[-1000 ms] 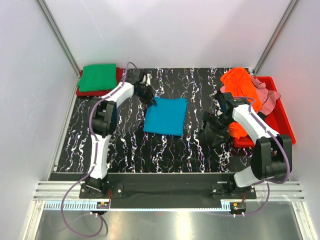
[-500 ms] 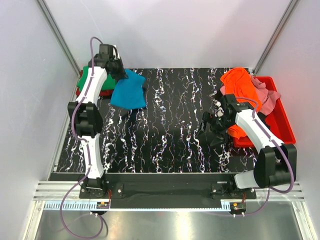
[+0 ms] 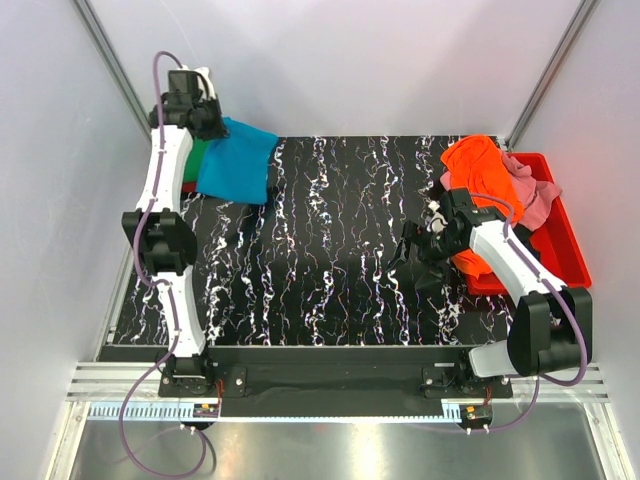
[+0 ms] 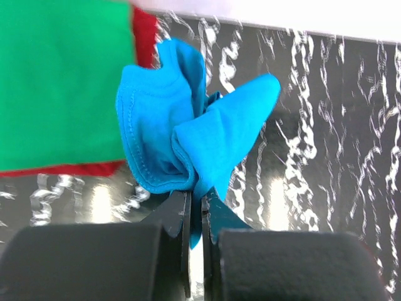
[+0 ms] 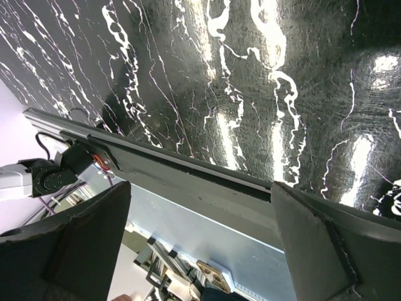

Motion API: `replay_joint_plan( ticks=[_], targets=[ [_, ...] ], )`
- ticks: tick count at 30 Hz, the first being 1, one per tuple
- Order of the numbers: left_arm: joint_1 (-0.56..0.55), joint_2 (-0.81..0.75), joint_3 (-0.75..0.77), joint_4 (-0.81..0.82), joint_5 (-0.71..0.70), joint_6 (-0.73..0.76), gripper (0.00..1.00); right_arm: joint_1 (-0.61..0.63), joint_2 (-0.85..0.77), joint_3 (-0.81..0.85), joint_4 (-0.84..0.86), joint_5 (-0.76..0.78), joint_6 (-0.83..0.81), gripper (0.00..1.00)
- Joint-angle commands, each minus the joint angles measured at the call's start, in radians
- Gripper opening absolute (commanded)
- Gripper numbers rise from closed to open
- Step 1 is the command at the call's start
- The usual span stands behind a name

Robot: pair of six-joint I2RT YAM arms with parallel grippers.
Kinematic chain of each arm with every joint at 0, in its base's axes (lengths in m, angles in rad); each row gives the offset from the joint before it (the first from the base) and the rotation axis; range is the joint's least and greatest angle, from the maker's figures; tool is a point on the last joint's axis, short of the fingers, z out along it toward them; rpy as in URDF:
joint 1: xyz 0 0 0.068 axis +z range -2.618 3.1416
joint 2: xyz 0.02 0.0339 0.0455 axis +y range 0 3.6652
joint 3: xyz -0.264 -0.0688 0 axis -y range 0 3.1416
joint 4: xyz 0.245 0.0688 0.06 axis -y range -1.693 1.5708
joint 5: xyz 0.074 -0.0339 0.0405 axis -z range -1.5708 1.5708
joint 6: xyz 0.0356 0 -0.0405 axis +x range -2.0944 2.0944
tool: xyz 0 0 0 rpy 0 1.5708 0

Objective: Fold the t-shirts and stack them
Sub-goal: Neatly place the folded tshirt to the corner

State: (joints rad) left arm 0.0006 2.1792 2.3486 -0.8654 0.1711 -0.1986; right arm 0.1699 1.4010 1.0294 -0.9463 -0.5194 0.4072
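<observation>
My left gripper (image 3: pixel 205 122) is shut on the folded teal blue t-shirt (image 3: pixel 236 159) and holds it in the air at the table's far left corner. In the left wrist view the cloth (image 4: pixel 200 132) bunches out of the closed jaws (image 4: pixel 199 204). Under it lie a folded green t-shirt (image 4: pixel 59 81) and a red t-shirt (image 4: pixel 145 31) below that; both are mostly hidden in the top view. My right gripper (image 3: pixel 415 250) is open and empty over the table at right. An orange t-shirt (image 3: pixel 480 165) and a pink t-shirt (image 3: pixel 528 190) lie in a heap there.
A rigid red plastic bin (image 3: pixel 560 235) stands at the right edge under the heap. The black marbled tabletop (image 3: pixel 330 260) spans the middle. White walls close in at left, back and right. The right wrist view shows the table's near edge rail (image 5: pixel 188 169).
My left arm lifted the teal shirt off the table's middle and swung it to the far left corner, over the green shirt. My right gripper shifted slightly left.
</observation>
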Motion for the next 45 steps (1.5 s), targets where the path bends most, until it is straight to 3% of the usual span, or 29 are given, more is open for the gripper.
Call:
replay_joint_plan(
  ticks=[1, 10, 23, 30, 37, 39, 40, 42, 43, 45],
  targets=[
    [0.051, -0.041, 0.127, 0.069, 0.008, 0.063, 0.0, 0.005, -0.022, -0.023, 0.04, -0.036, -0.011, 1.0],
    [0.098, 0.001, 0.193, 0.166, -0.039, 0.114, 0.0, 0.005, -0.005, -0.043, 0.073, -0.048, 0.01, 1.0],
    [0.176, 0.083, 0.202, 0.285, 0.044, 0.107, 0.0, 0.005, 0.058, -0.04, 0.089, -0.034, 0.045, 1.0],
    [0.199, 0.181, 0.227, 0.368, 0.002, 0.169, 0.0, 0.005, 0.101, -0.022, 0.098, -0.016, 0.1, 1.0],
    [0.219, 0.31, 0.229, 0.555, -0.089, 0.166, 0.19, 0.005, 0.157, 0.012, 0.106, 0.009, 0.18, 1.0],
    [0.223, 0.352, 0.232, 0.623, -0.132, 0.172, 0.42, 0.005, 0.168, 0.024, 0.107, 0.015, 0.215, 1.0],
    [0.234, 0.37, 0.241, 0.638, -0.212, 0.162, 0.64, 0.005, 0.179, 0.041, 0.109, 0.018, 0.229, 1.0],
    [0.252, 0.405, 0.244, 0.684, -0.251, 0.111, 0.81, 0.005, 0.191, 0.058, 0.109, 0.021, 0.268, 1.0],
    [0.257, 0.413, 0.248, 0.693, -0.318, 0.108, 0.99, 0.006, 0.194, 0.079, 0.109, 0.022, 0.278, 1.0],
    [0.26, 0.415, 0.261, 0.739, -0.381, 0.139, 0.99, 0.005, 0.197, 0.101, 0.109, 0.027, 0.308, 1.0]
  ],
)
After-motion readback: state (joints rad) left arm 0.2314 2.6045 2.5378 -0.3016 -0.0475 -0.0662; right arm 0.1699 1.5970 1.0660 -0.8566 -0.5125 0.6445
